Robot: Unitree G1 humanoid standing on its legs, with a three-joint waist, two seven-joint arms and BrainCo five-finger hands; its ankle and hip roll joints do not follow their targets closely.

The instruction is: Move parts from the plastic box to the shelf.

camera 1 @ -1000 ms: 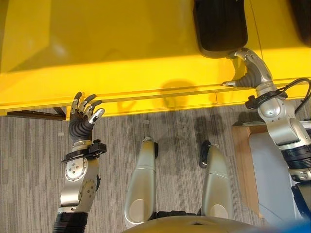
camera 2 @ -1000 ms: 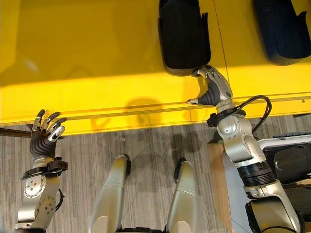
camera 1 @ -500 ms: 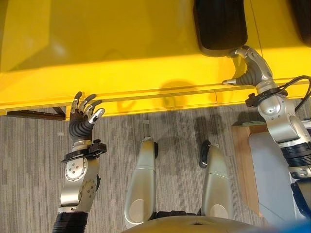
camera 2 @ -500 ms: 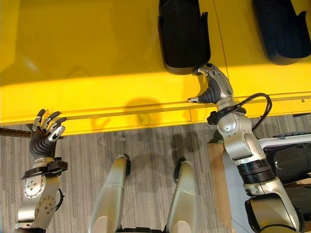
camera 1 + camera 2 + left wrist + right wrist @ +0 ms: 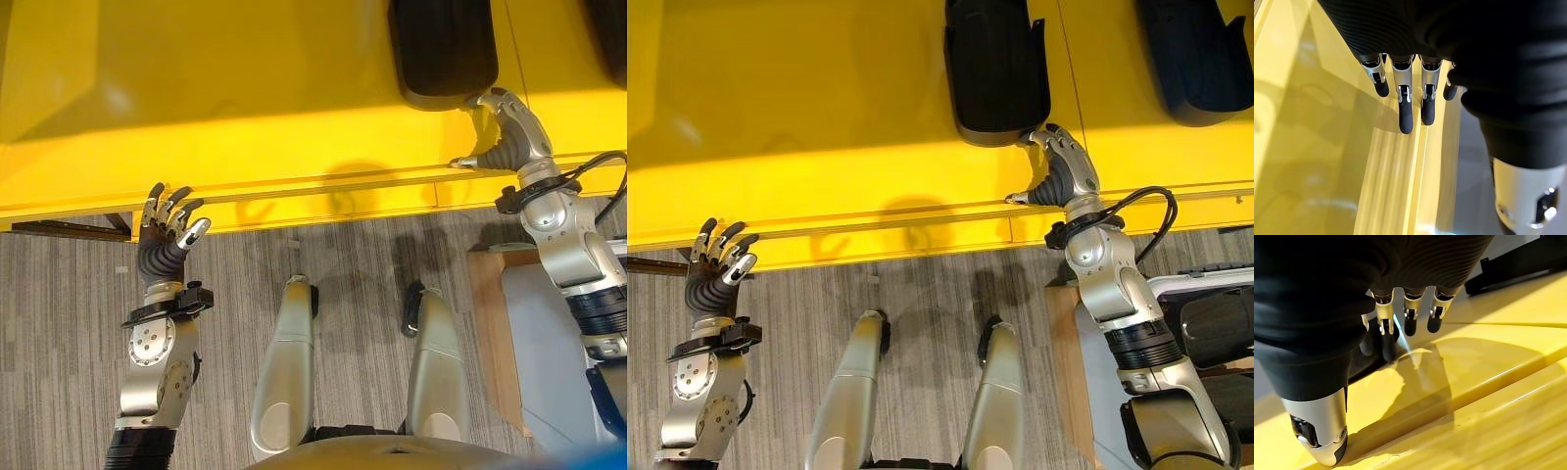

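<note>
On the yellow shelf [image 5: 823, 117], a black part [image 5: 996, 69] lies lengthwise, pointing away; the right hand [image 5: 1063, 171] touches its near end, fingers [image 5: 1409, 316] loosely extended, holding nothing.

The left hand [image 5: 162, 235] hovers with fingers spread at the shelf edge.

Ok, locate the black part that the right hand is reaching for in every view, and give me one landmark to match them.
Left eye view: black part at the top edge, right of centre, on the yellow shelf, right hand at its near end.
Right eye view: top centre.
Left wrist view: not in it.
Right wrist view: dark shape past the fingers.
Shared landmark: the shelf's front lip.
</note>
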